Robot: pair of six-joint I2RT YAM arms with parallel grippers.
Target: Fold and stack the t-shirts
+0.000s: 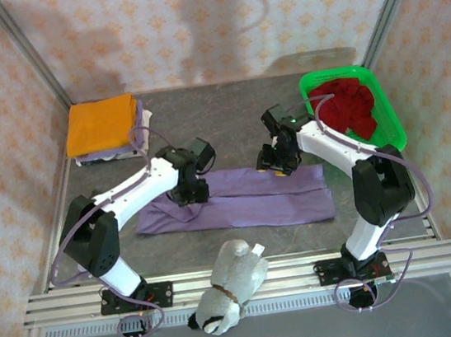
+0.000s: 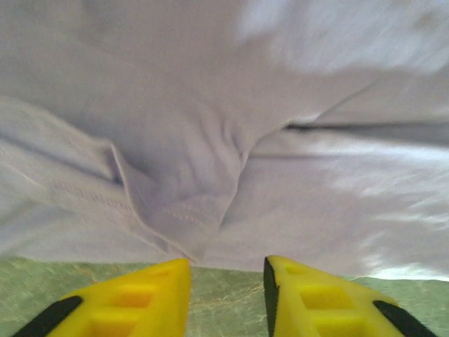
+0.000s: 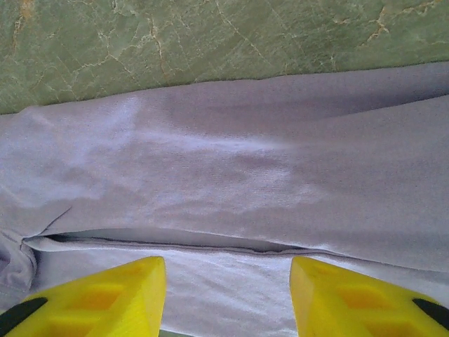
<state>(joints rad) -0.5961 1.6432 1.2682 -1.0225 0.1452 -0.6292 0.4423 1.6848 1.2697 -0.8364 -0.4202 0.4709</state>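
Visibly at least four: two purple tees (image 1: pixel 263 201), orange tee (image 1: pixel 103 122), red tee (image 1: pixel 350 106); left jaws, right jaws spread.

Lavender tee (image 1: pixel 246 199), orange tee (image 1: pixel 102 125) and dark red tee (image 1: pixel 350 106) are all plain. The basket (image 1: pixel 331 74) is bright green.

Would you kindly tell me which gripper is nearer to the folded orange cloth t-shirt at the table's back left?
Left. The left gripper hangs just front-right of the folded orange cloth t-shirt; the right gripper is well off to its right, near the green plastic basket.
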